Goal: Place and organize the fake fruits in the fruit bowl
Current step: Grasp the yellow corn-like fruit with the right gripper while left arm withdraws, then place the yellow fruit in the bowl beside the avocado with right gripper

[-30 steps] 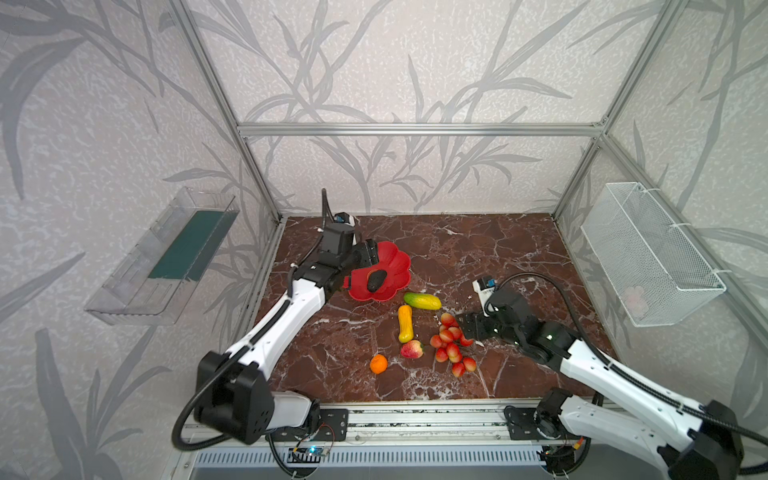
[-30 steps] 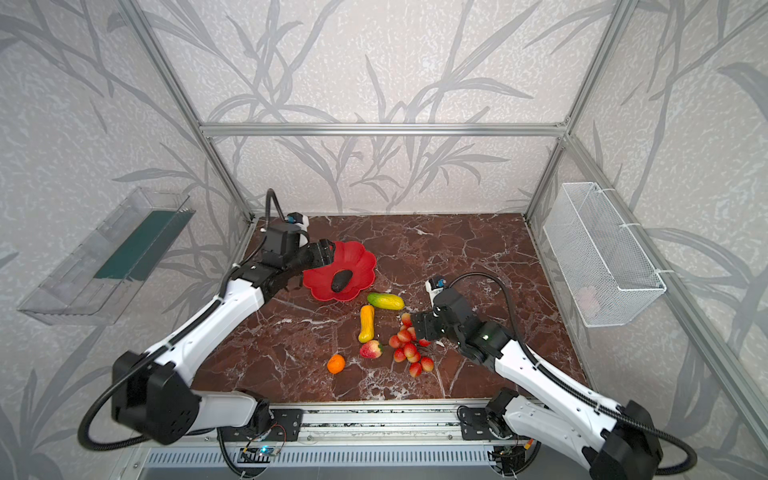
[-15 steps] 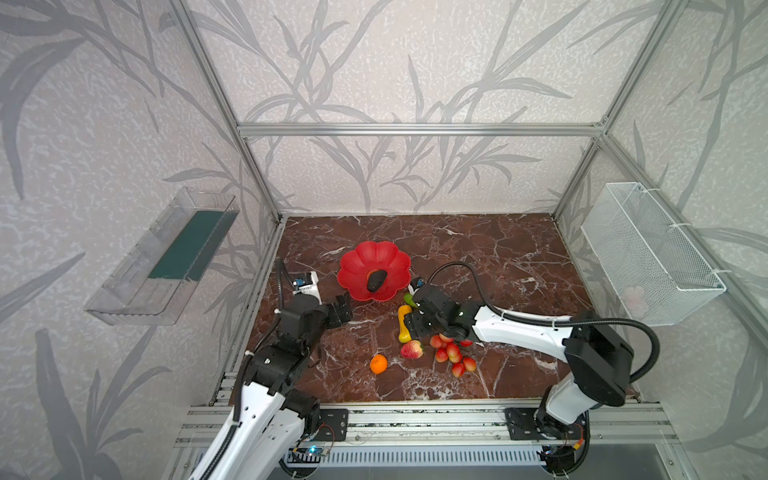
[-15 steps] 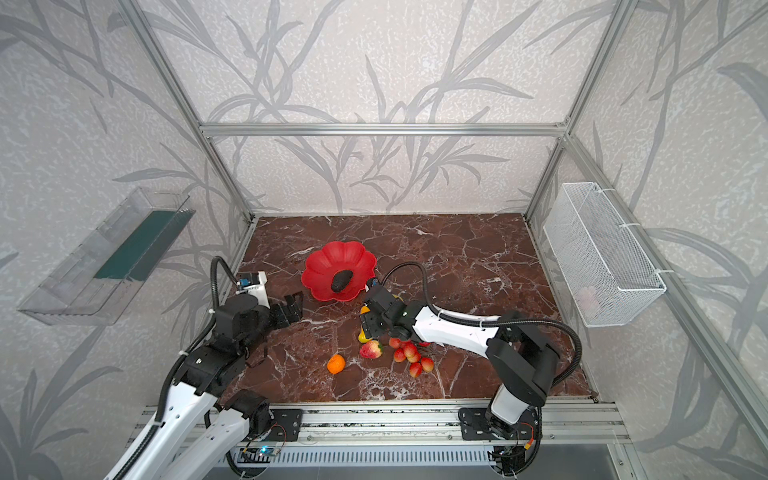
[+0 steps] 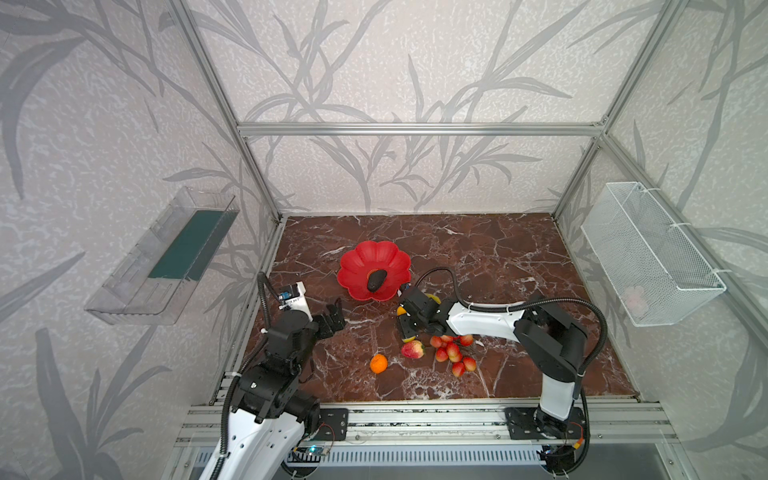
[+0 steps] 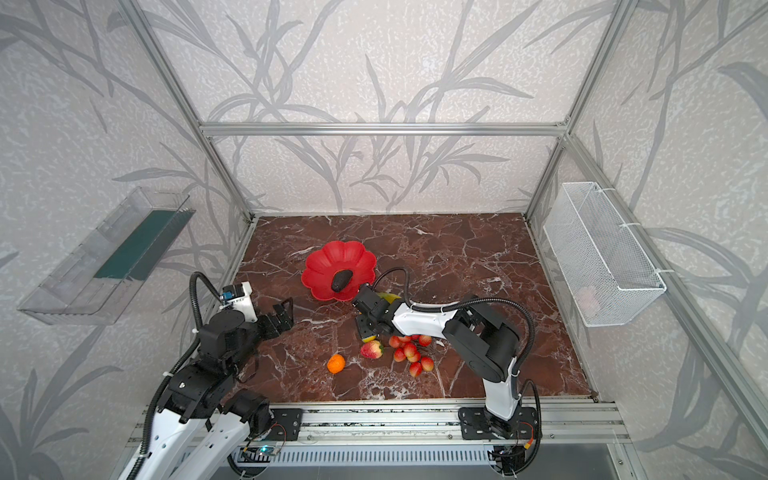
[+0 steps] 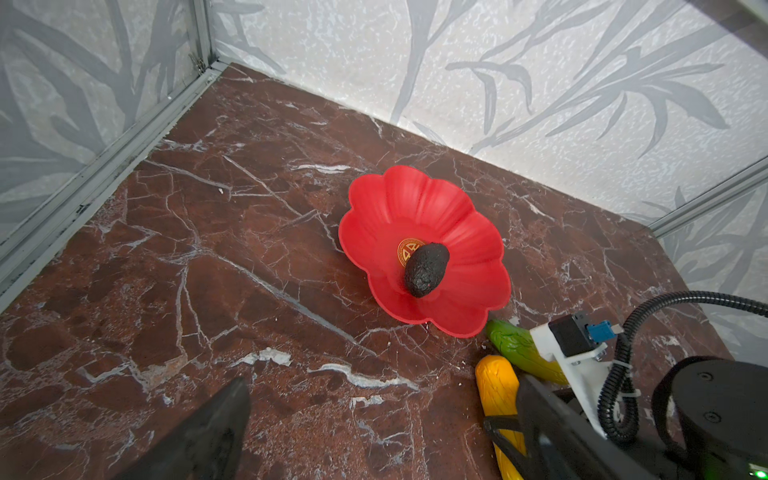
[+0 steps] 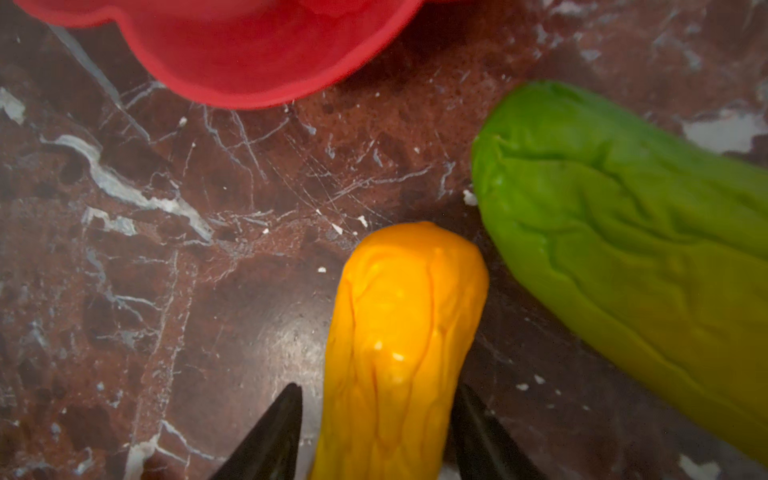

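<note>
The red fruit bowl (image 5: 374, 257) (image 6: 340, 253) (image 7: 415, 195) stands left of centre with the dark avocado (image 5: 376, 279) (image 6: 341, 279) (image 7: 426, 270) lying in it. Just in front of it lie the yellow-orange gourd (image 7: 496, 386) (image 8: 399, 332) and the green-yellow mango (image 7: 519, 349) (image 8: 623, 228). My right gripper (image 5: 405, 326) (image 6: 365, 326) (image 8: 376, 390) straddles the gourd, and a thin gap shows at one finger. Peach (image 5: 412, 349), tangerine (image 5: 378, 363) and berries (image 5: 453, 353) lie nearer the front. My left gripper (image 5: 330, 320) (image 6: 282, 316) (image 7: 374, 436) is open and empty, left of the bowl.
A white wire basket (image 5: 648, 257) hangs on the right wall and a clear bin (image 5: 166, 257) on the left wall. The bowl's outer wall (image 8: 249, 62) is a short way beyond the gourd's tip. A metal rail (image 5: 415, 415) runs along the front edge.
My left arm pulled back from the bowl to the front left and its jaws opened wide. My right gripper crossed from beside the berries to the gourd and its jaws narrowed around it.
</note>
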Robot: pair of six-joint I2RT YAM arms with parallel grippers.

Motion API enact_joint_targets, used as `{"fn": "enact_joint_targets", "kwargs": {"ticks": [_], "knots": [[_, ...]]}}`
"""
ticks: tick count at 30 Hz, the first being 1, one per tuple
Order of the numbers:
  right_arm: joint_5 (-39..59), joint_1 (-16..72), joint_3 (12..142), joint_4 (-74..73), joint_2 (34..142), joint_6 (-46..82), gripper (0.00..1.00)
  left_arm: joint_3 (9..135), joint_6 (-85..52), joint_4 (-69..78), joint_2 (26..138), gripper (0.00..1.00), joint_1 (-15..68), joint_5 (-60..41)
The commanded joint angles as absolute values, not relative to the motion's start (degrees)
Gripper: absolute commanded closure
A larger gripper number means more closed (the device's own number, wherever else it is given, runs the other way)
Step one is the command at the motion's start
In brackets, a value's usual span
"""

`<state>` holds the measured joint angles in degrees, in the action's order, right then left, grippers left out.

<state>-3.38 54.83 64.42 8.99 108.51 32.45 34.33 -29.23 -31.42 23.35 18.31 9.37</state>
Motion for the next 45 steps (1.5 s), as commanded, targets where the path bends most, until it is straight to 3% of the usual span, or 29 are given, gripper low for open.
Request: {"fn": "enact_joint_targets", "kwargs": {"ticks": [1, 6, 14, 20, 34, 45], "knots": [[-2.46, 55.1, 65.09, 6.67, 107.85, 34.01, 0.56, 33.86, -30.51, -32.61, 21.76, 0.01, 18.02, 12.09], [-2.51, 55.28, 63.06, 5.72, 100.99, 34.71, 0.72, 33.67, -30.77, -32.74, 20.37, 0.01, 18.02, 13.25], [-6.13, 54.95, 62.39, 2.18, 90.03, 34.02, 0.76, 32.7, -31.87, -32.67, 18.52, 0.01, 18.02, 13.31], [-2.45, 51.14, 71.48, 1.82, 98.73, 34.32, 0.76, 32.61, -32.95, -34.12, 17.74, 0.01, 18.02, 12.27], [-3.86, 44.85, 90.94, 4.93, 121.19, 37.37, 0.74, 32.43, -35.3, -39.45, 15.22, 0.02, 18.02, 8.66], [-3.25, 44.3, 98.05, 8.3, 129.29, 40.26, 0.61, 29.56, -40.7, -38.69, 16.72, 0.06, 18.02, 1.37]]}}
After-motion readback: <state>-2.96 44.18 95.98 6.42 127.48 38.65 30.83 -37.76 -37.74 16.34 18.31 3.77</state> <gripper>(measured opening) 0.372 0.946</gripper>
